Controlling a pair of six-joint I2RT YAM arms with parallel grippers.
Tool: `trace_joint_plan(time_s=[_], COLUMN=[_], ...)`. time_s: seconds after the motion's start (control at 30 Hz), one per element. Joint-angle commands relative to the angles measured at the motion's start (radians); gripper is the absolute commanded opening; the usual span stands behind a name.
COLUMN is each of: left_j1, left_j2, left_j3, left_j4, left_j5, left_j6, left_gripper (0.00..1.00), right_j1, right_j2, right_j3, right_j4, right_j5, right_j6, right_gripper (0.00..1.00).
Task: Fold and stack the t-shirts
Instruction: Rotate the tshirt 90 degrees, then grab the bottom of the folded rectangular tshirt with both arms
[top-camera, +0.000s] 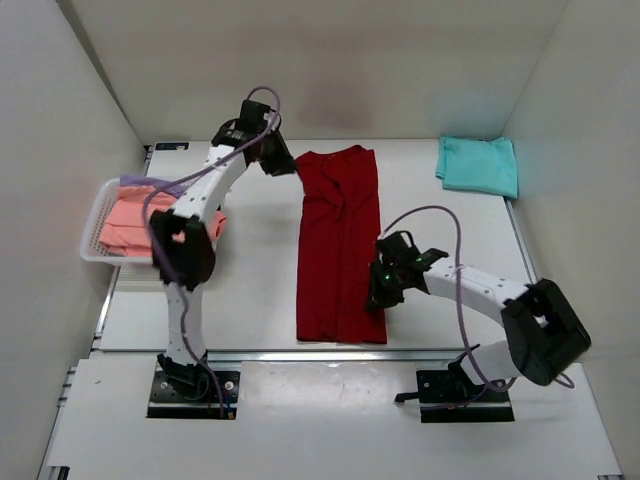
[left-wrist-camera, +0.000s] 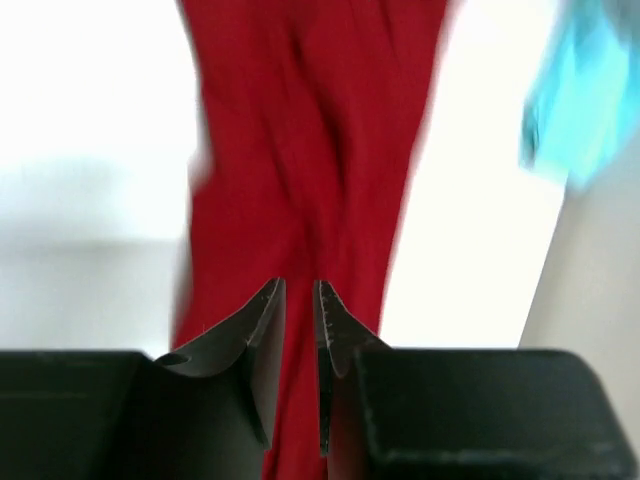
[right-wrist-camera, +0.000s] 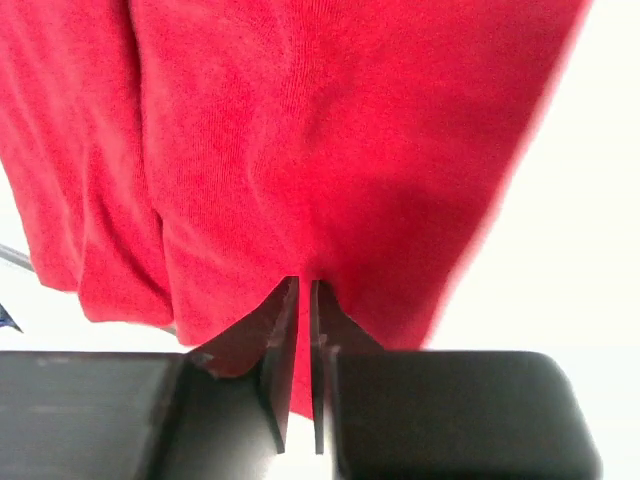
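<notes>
The dark red t-shirt (top-camera: 338, 250) lies folded lengthwise into a long strip down the middle of the table. My left gripper (top-camera: 283, 163) hovers at its far left corner by the collar. In the left wrist view the left gripper (left-wrist-camera: 300, 285) has its jaws a little apart over the blurred red t-shirt (left-wrist-camera: 300, 150). My right gripper (top-camera: 380, 297) sits at the strip's right edge near the front. In the right wrist view the right gripper (right-wrist-camera: 304, 282) is nearly closed, with the red t-shirt (right-wrist-camera: 300, 130) running into the slit. A folded teal t-shirt (top-camera: 477, 165) lies at the back right.
A white mesh basket (top-camera: 92, 222) hangs over the table's left edge. It holds a salmon pink t-shirt (top-camera: 125, 225) and a lavender t-shirt (top-camera: 140, 183). White walls close in on three sides. The teal t-shirt (left-wrist-camera: 575, 100) shows blurred at the right of the left wrist view.
</notes>
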Motion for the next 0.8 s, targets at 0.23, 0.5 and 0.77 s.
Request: trace_joint_plan(time_s=[0.23,0.5,0.77], left_j1=[-0.269,-0.335,-0.404], left_j2=[-0.905,-1.028,-0.989], left_j3=[-1.239,-1.547,-1.564], left_j4=[0.072,0.182,0.302], left_j5=[0.004,-0.022,0.015], left_j6=[0.083,0.028,-0.072], left_gripper=[0.33,0.44,0.50], right_j1=[-0.075,-0.032,-0.034], right_j2=[-0.235,-0.261,-0.263], right_j3=[0.039,-0.100,-0.180], right_j4=[-0.131,-0.092,-0.057], right_j5=[0.042,0.030,-0.006], right_j6=[-0.060,-0.009,0.038], right_gripper=[0.17,0.32,0.41])
